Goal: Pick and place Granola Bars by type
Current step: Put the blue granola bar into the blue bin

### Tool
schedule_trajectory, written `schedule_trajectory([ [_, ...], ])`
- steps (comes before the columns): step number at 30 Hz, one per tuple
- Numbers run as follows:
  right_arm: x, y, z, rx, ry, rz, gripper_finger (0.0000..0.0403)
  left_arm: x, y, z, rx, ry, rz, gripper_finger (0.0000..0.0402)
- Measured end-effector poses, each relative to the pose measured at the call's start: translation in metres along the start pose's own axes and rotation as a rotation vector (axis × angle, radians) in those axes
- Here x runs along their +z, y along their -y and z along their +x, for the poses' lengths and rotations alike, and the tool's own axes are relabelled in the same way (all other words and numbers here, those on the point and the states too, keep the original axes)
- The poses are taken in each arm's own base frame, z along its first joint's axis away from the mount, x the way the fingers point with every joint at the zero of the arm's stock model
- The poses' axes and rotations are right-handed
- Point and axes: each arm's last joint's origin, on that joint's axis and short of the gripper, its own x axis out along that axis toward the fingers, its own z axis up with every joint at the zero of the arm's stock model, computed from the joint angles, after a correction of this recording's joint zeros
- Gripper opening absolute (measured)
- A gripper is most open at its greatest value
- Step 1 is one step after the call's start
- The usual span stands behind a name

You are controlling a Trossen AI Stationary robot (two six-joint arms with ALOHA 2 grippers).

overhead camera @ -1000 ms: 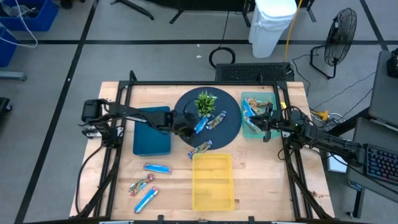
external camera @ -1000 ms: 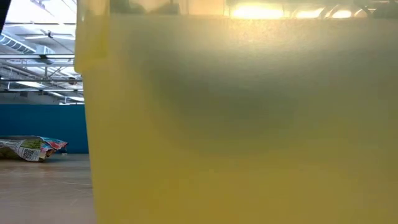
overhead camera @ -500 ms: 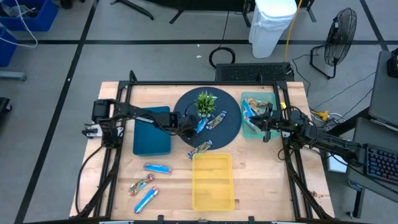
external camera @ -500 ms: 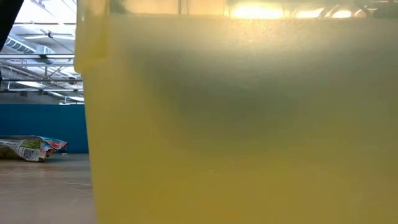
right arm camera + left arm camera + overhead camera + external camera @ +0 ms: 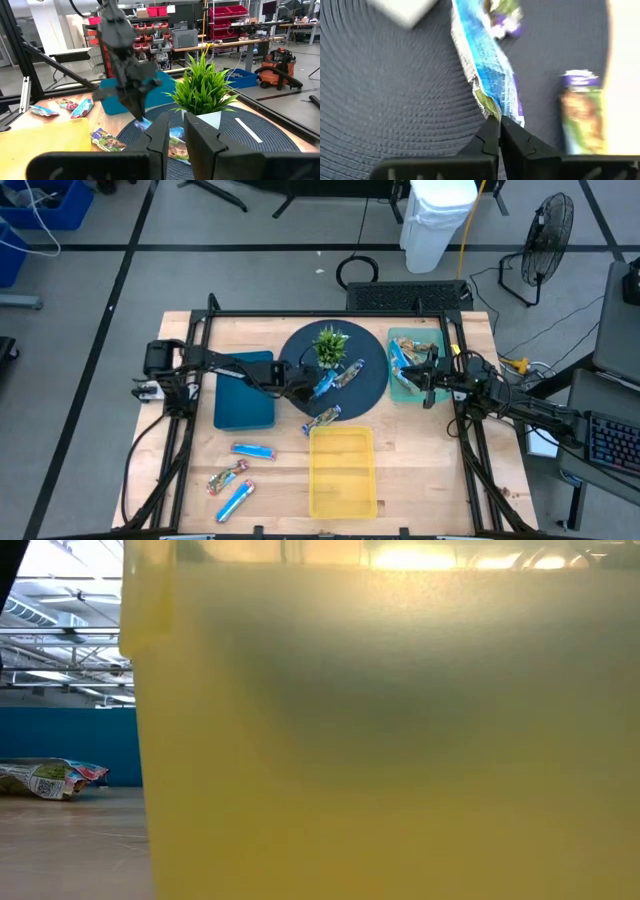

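On the dark round mat (image 5: 300,350), beside a small green plant (image 5: 330,344), lie a blue-wrapped bar (image 5: 323,382) and a mixed-colour bar (image 5: 347,374). My left gripper (image 5: 308,387) is shut on the blue bar (image 5: 487,65). A third bar (image 5: 322,418) lies at the mat's near edge. Three more bars (image 5: 235,475) lie on the wood at the near left. My right gripper (image 5: 425,375) hovers over the teal tray (image 5: 396,387), which holds some bars. Its fingers (image 5: 160,135) stand slightly apart. My left gripper pinches the blue bar's crimped wrapper end (image 5: 492,109), the end toward the table's left, between its two fingertips. The fingers come steeply from above, slanting from the left, along the bar. The rest of the bar lies on the mat.
A yellow tray (image 5: 343,470) stands near the front edge and fills the low view (image 5: 380,740). A dark teal bin stands left of the mat. A black frame (image 5: 200,330) runs around the table.
My left arm has lowered a little, closing its gripper on the blue bar on the mat. The bars and the right arm have kept still.
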Motion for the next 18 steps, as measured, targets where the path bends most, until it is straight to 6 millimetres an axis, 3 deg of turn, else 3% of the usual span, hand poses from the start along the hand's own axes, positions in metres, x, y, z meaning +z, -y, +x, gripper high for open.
schedule_trajectory([
  [8,0.0,0.0,0.0,0.0,0.0,0.0,0.005,-0.001,0.029,-0.078,0.031,0.197,0.132,0.0004],
  [13,0.0,0.0,0.0,0.0,0.0,0.0,0.0049,-0.018,0.038,-0.129,0.09,0.28,0.181,0.0003],
  [18,0.0,0.0,0.0,0.0,0.0,0.0,0.0049,-0.04,0.037,-0.166,0.175,0.325,0.129,0.0002],
])
